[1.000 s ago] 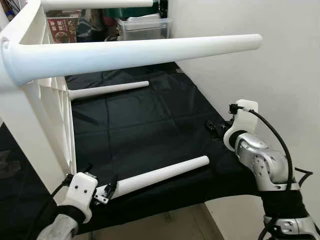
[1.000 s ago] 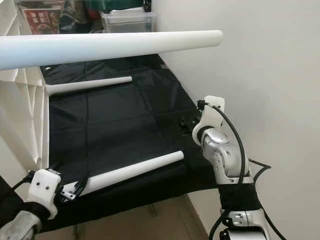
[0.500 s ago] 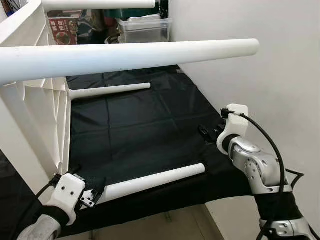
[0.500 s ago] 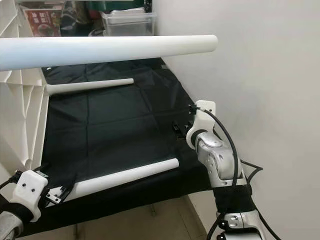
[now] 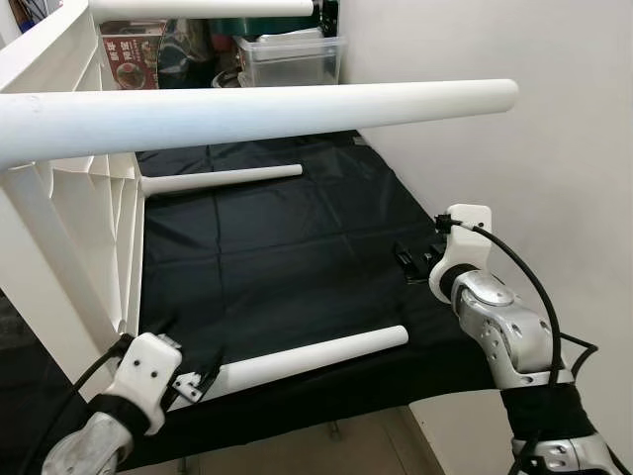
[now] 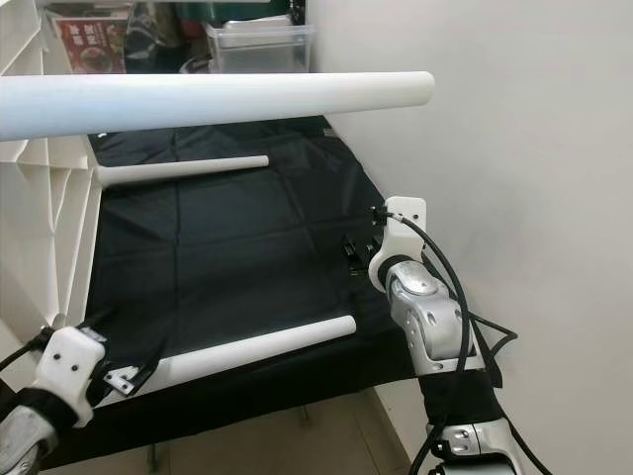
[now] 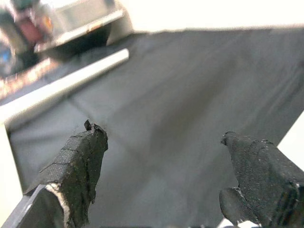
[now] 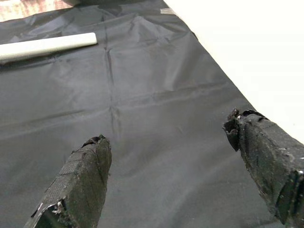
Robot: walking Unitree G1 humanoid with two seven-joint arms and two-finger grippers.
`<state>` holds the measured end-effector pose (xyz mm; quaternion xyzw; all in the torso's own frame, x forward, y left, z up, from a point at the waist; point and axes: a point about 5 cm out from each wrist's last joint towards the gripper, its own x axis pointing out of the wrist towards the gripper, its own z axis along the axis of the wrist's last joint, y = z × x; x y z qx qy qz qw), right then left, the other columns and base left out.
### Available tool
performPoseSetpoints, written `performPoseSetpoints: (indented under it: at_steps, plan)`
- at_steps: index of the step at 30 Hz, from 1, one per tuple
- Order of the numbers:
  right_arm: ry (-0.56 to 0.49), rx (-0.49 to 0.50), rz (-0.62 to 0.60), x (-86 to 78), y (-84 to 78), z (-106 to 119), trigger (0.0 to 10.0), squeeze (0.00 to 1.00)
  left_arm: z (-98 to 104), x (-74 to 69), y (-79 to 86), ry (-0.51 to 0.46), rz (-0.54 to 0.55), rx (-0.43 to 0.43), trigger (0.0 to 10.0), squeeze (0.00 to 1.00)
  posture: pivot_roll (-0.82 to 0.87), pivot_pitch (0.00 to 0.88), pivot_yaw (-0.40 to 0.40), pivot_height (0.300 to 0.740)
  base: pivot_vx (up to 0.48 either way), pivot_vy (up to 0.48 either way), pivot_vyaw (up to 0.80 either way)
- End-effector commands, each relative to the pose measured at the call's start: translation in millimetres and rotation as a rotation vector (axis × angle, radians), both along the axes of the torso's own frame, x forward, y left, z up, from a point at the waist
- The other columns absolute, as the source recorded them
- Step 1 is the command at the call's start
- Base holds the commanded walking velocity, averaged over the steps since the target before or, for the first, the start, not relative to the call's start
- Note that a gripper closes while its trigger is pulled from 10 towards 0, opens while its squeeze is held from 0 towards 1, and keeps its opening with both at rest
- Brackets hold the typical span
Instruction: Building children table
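White table leg (image 5: 307, 357) on black sheet (image 5: 267, 247), left gripper (image 5: 188, 371) beside it, no legible writing

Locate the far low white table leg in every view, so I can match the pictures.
Left eye view: far leg, upper left of centre, over the black cloth.
Right eye view: the leg, upper left, running rightward.
Left wrist view: the leg, far across the cloth.
Right wrist view: its rounded tip, far across the cloth.
Shared landmark: the black cloth.
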<state>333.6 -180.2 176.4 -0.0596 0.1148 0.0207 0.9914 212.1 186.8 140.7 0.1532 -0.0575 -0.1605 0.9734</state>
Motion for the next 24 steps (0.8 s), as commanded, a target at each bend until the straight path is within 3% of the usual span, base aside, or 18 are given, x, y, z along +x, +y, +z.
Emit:
performPoseSetpoints:
  at_steps: [1,6,11,17,24]
  plan:
    - [0.008,-0.013,-0.003,-1.3,0.4,-5,10.0,0.0,-1,-0.8,-0.8,0.014,0.006,-0.01,10.0,0.0,0.08,0.0,-0.071,0.74,0.0,0.0,0.0]
    - [-0.005,-0.016,0.014,-1.5,6.7,-6,10.0,0.0,6,2.7,-16.8,-0.019,-0.011,-0.065,10.0,0.0,0.08,0.0,-0.067,0.74,0.0,0.0,0.0]
    - [-0.065,-0.019,0.045,-1.8,11.5,-1,10.0,0.0,5,-4.9,-34.6,-0.008,-0.021,-0.133,10.0,0.0,0.09,0.0,-0.071,0.74,0.0,0.0,0.0]
    - [-0.105,-0.035,0.085,-1.8,20.8,2,10.0,0.0,4,-9.8,-43.3,0.012,-0.037,-0.17,10.0,0.0,0.1,0.0,-0.075,0.74,0.0,0.0,0.0]
    - [-0.108,-0.029,0.087,0.6,25.9,-1,10.0,0.0,4,-9.0,-40.8,0.017,-0.003,-0.172,10.0,0.0,0.11,0.0,-0.076,0.74,0.0,0.0,0.0]
